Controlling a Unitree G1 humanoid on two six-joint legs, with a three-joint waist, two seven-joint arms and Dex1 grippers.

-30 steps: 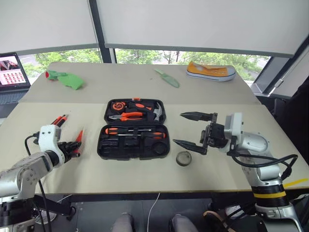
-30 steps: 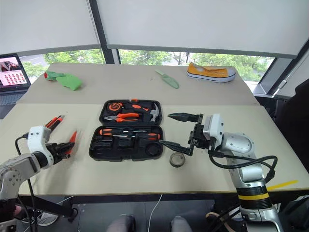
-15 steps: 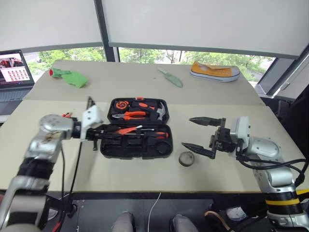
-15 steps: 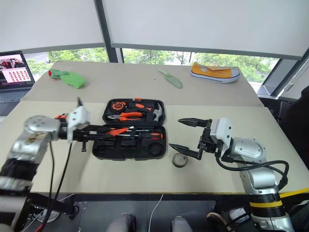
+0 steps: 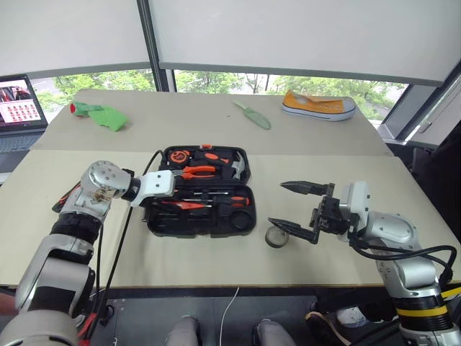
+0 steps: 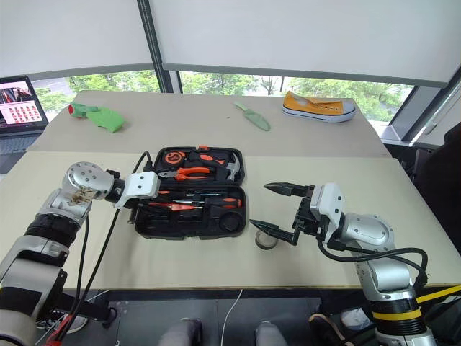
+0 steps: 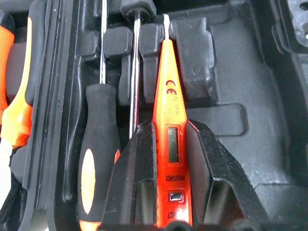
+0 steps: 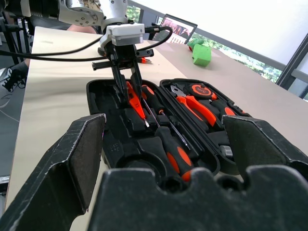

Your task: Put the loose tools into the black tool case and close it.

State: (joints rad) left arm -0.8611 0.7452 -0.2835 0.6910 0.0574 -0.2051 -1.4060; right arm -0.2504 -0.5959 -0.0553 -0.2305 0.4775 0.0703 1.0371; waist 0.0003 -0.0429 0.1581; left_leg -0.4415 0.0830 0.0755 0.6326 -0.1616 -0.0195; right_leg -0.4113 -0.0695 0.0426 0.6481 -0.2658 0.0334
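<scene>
Far left of your head view: laptop at the table's edge, green cloth on the far table. Loose orange-black tools lie on the near table beside your left forearm.

Your left gripper is over the black tool case, in the near half's left part, clamped on the slim orange screwdriver. Its tip points into the moulded slots, beside an orange-and-black-handled screwdriver already seated.

Case is open, lying flat at table centre; pliers and hammer sit in the far half.

Grey tape roll is on the table just right of the case.

Your right gripper is spread wide, holding nothing, lower finger just over the roll.

Far right: green trowel, yellow shoe.
</scene>
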